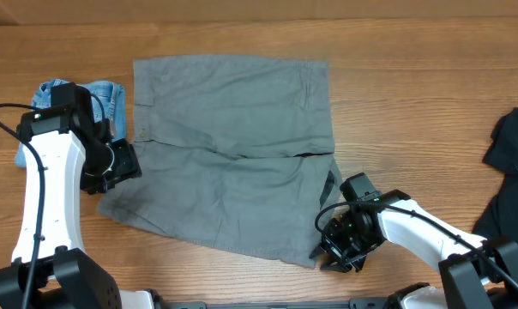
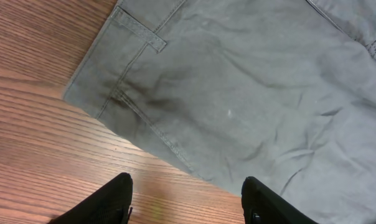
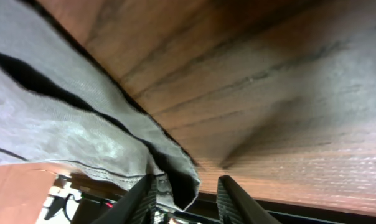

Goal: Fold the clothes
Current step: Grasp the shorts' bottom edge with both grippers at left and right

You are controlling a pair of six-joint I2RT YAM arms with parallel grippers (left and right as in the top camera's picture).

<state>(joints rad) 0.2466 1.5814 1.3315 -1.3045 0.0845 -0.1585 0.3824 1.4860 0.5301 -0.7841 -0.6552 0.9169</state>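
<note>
Grey shorts [image 1: 233, 146] look limp, best grabbed at the lower-right hem corner; left gripper [image 2: 187, 190] and right gripper [image 3: 188, 194] are both spread apart.

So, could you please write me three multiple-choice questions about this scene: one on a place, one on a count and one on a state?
1. Seen from overhead, where do the light-blue denim shorts lie?
A. to the left of the grey shorts
B. on top of the grey shorts
C. at the far right edge

2. How many garments show in the overhead view?
A. one
B. two
C. three

3. In what state is the left gripper?
A. shut on the grey shorts
B. open, holding nothing
C. shut on the denim shorts

Answers:
1 A: the denim lies just past the left edge of the grey shorts.
2 C: there are the grey shorts, the denim shorts and a black garment at the right.
3 B: the left wrist view shows its fingers apart with nothing between them.
</note>
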